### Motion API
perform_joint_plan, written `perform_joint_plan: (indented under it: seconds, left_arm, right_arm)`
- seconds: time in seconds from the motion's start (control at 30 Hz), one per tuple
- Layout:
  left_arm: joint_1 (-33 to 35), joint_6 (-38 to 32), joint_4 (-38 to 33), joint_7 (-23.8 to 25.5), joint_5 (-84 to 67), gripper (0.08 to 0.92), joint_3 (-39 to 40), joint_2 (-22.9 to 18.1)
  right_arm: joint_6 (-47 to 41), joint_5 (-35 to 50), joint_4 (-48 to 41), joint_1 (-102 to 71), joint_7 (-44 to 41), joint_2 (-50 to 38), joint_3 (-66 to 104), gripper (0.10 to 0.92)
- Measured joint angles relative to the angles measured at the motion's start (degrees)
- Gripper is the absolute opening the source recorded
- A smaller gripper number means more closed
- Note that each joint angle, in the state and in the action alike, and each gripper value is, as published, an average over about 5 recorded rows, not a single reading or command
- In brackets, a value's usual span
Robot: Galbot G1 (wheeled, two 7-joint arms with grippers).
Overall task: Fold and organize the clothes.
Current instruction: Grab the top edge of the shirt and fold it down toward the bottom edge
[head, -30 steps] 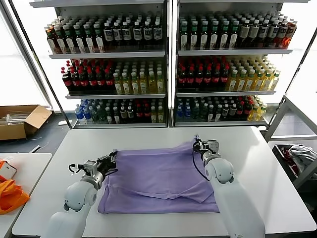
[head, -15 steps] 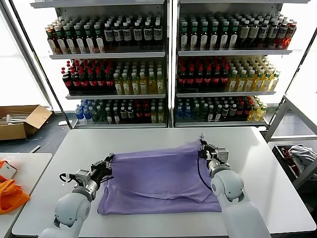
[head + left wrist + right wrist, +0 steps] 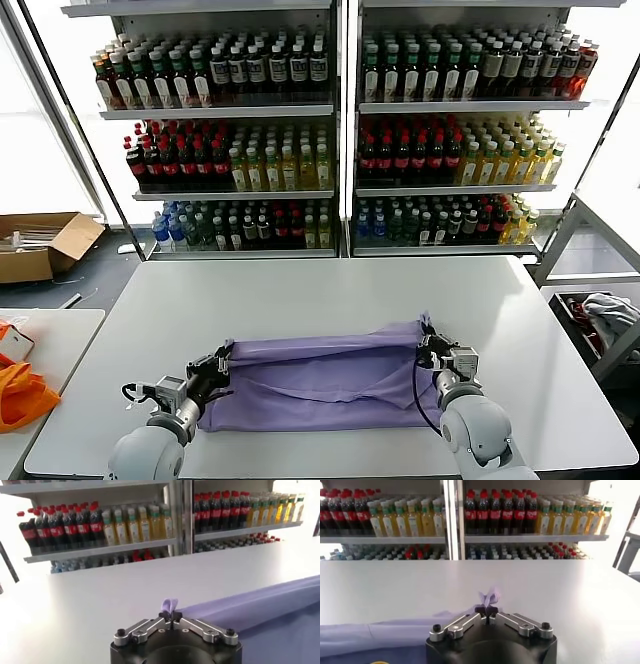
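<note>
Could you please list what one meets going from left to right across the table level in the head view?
Orange fabric → left gripper → lavender T-shirt → right gripper → grey-white clothing heap.

Bottle-packed shelves span the top, a cardboard box sits left, orange fabric at lower left.
</note>
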Motion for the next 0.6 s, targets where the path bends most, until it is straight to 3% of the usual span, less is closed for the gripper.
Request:
perform_joint_plan:
  seconds: [0.6]
  left_arm:
    - [4.16,-0.91,-1.17,0.88,4.93,0.084,0.01,-1.18]
  right_arm:
    - [-0.13,-1.92,3.90,-6.19,0.61,0.09,0.53,0.111]
